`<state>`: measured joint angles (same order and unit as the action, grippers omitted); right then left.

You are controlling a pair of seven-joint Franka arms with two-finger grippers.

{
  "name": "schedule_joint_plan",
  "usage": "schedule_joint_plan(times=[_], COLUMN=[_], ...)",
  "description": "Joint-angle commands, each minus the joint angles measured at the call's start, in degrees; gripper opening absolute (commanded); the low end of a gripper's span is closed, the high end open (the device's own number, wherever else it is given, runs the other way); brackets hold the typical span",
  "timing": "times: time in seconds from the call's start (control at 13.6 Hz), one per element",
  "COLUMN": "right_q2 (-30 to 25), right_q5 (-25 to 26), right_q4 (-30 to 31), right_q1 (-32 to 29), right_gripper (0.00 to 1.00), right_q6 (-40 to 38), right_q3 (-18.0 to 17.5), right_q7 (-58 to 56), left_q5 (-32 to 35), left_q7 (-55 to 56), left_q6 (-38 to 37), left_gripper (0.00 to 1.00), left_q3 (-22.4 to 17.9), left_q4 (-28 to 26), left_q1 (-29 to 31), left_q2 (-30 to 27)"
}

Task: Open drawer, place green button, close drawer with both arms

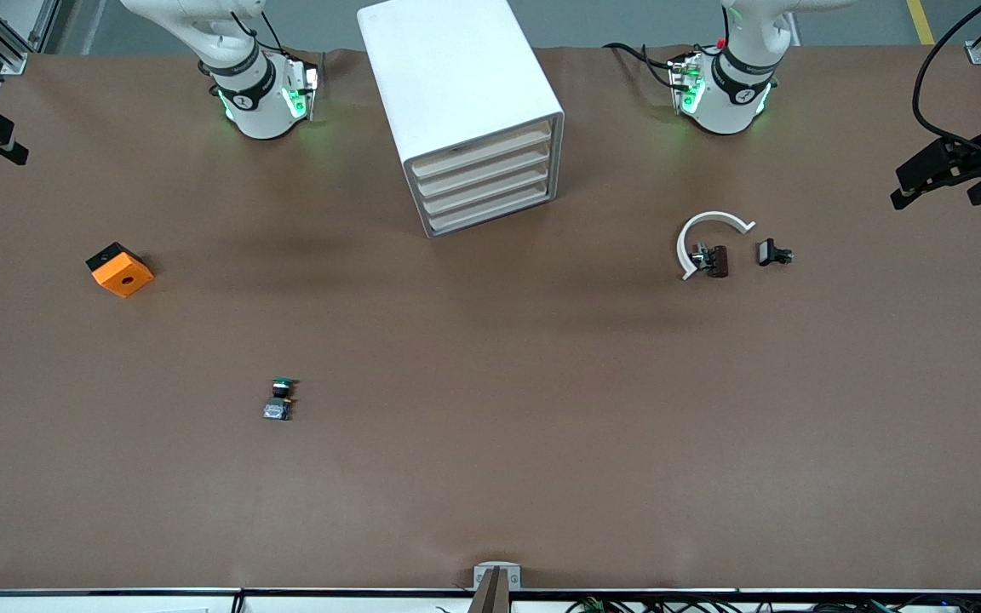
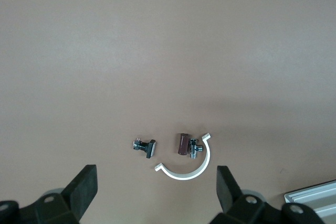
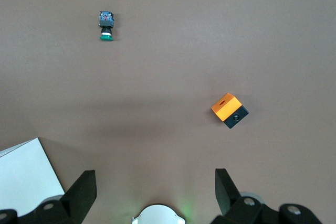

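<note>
On the brown bench (image 1: 490, 477), the white four-drawer cabinet (image 1: 465, 111) sits shut between the arm bases. The button (image 1: 279, 399) lies on its side, nearer the camera than the cabinet, toward the right arm's end. Left gripper (image 2: 157, 192) and right gripper (image 3: 155, 190) hang high, fingers spread wide, empty; likely parked before any reach. Bench covering is matte and slightly creased.

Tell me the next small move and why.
Probably bring the left end effector, open and high over the white ring, toward the drawer unit, since all its drawers look shut. The button lies untouched on the table; the right end effector, also open, waits high and well off to the side of it.
</note>
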<state>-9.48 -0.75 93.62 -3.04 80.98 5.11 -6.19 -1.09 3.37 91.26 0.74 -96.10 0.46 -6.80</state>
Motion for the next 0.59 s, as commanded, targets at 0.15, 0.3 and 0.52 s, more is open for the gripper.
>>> schedule_joint_plan(times=[0.15, 0.3, 0.52], right_q2=[-0.71, -0.71, -0.71], right_q5=[0.05, 0.05, 0.05], right_q4=[0.25, 0.34, 0.34], right_q1=[0.32, 0.32, 0.32], right_gripper=[1.0, 1.0, 1.0], right_q6=[0.15, 0.06, 0.06], right_q3=[-0.01, -0.01, -0.01], right_q7=[0.65, 0.65, 0.65], left_q5=[0.38, 0.38, 0.38], left_q7=[-0.83, -0.39, 0.41], left_q6=[-0.99, -0.99, -1.17], left_gripper=[1.0, 1.0, 1.0], left_q3=[0.14, 0.14, 0.14], left_q4=[0.83, 0.74, 0.56], left_q1=[0.68, 0.68, 0.68], left_q2=[0.3, 0.3, 1.0])
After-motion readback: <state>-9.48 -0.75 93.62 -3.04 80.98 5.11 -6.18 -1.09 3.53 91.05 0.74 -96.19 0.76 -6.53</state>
